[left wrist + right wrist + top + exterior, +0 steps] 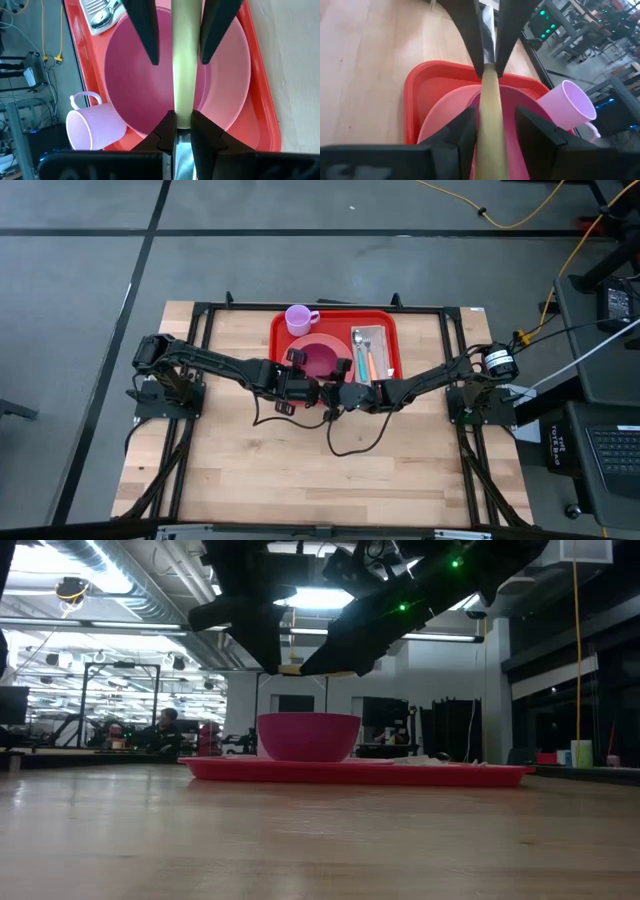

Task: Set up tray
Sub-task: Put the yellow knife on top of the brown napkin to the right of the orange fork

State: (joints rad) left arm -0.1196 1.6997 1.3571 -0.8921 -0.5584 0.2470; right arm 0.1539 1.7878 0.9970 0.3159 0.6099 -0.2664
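A utensil with a pale yellow handle (182,65) and a metal front part (488,30) hangs level over the round pink bowl (320,358). The bowl stands on the red tray (385,325). My left gripper (177,117) is shut on the utensil where the handle meets the metal. My right gripper (494,115) is open, with one finger on each side of the handle's other stretch and a gap on both sides. In the high view the two grippers face each other, left (310,387) and right (345,393), at the tray's near edge. My left gripper pinches the utensil between its two fingers at the handle's end next to the metal part (176,112). The fingers point steeply down, across the utensil's length. The utensil is lifted clear and lies level above the bowl, its handle reaching away between the right gripper's fingers.
A lilac mug (298,318) stands on the tray's far left part, beside the bowl. A white napkin (372,340) on the tray's right part carries a spoon and an orange-handled utensil (366,362). Bare wooden table (300,470) lies toward the near edge.
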